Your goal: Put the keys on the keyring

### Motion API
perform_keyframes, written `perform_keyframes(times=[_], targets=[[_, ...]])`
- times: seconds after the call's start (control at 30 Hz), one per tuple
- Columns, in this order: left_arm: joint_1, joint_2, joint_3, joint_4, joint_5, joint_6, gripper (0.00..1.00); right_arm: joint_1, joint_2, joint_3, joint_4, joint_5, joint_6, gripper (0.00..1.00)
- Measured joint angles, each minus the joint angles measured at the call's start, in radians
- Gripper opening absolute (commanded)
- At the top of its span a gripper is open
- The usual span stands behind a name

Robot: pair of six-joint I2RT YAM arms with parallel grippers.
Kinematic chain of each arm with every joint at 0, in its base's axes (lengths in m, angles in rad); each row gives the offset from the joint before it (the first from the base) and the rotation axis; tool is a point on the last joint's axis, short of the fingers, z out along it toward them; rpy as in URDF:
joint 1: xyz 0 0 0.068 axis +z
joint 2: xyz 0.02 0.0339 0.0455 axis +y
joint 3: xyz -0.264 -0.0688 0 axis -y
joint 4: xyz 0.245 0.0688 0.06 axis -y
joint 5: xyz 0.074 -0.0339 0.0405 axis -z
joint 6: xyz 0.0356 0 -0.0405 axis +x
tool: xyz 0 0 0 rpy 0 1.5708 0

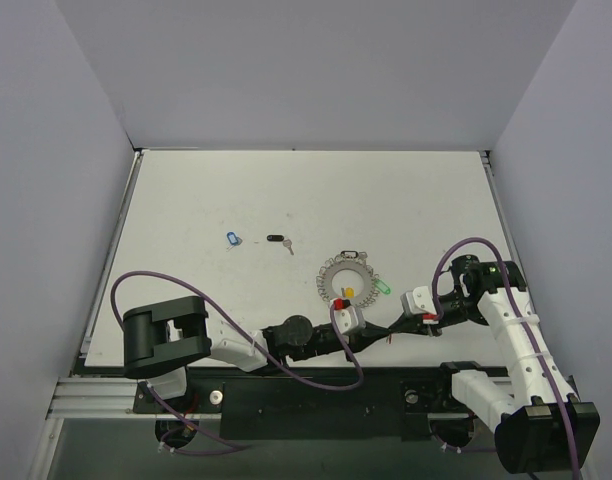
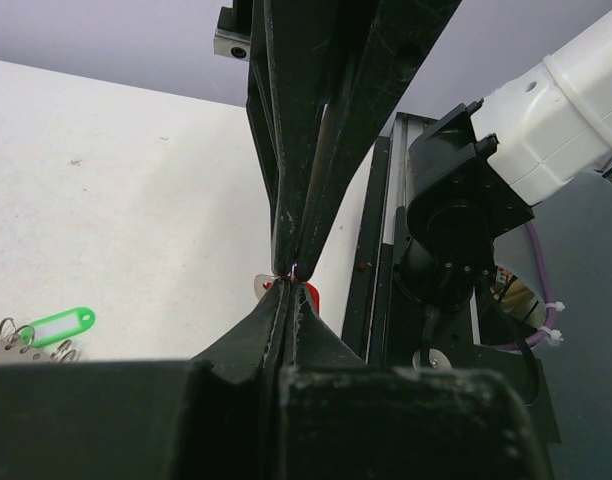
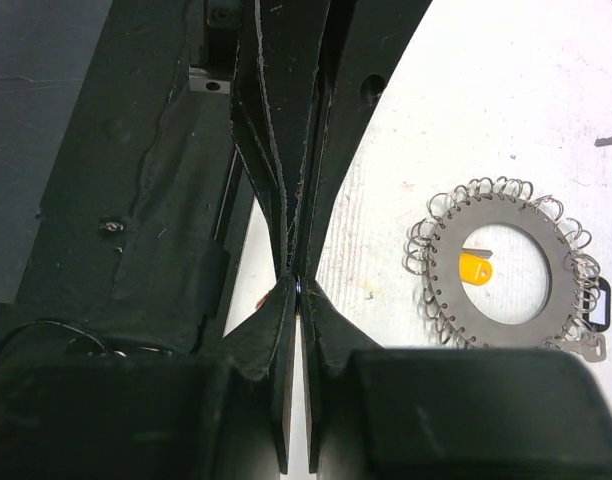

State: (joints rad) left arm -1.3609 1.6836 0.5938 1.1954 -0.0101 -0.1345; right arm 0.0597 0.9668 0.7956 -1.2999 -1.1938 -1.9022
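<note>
The left end effector [image 2: 288,286] and the right end effector [image 3: 298,286] meet tip to tip at the near edge of the surface [image 1: 286,190]. Both are pinched narrow on the red key [image 2: 308,292], whose head just peeks out beside the fingers. Its long axis is hidden by the fingers, so I cannot tell which way the blade points. The keyring [image 3: 508,212] lies flat, near, up the surface and to the left of the pinch point. The left arm is the closer one, its wrist just beside the ring's near rim. A yellow key [image 3: 475,267] sits in the ring's open centre and a green tag [image 2: 58,326] hangs at the rim facing the arms, so I judge that side crowded. Towards the bases the black rail [image 1: 316,385] leaves little room, while beyond the ring the surface is open. The blue key [image 1: 233,238] and black key [image 1: 276,239] lie close together, far left
</note>
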Motion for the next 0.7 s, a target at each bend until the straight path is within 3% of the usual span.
perform_keyframes(times=[0.07,0.17,0.3,0.7], targets=[[0.000,0.000,0.000,-0.001,0.000,-0.003,0.00,0.000,0.000,-0.001,0.000,0.000,0.011,0.04],[-0.002,-0.002,0.000,-0.004,-0.005,-0.011,0.00,0.000,0.000,-0.001,-0.001,0.000,0.026,0.20],[-0.002,-0.021,-0.004,-0.025,-0.022,-0.023,0.00,-0.005,0.000,-0.001,-0.001,0.001,0.048,0.27],[-0.002,-0.084,-0.031,-0.095,-0.042,-0.042,0.00,-0.013,0.004,0.000,-0.002,0.016,0.072,0.28]])
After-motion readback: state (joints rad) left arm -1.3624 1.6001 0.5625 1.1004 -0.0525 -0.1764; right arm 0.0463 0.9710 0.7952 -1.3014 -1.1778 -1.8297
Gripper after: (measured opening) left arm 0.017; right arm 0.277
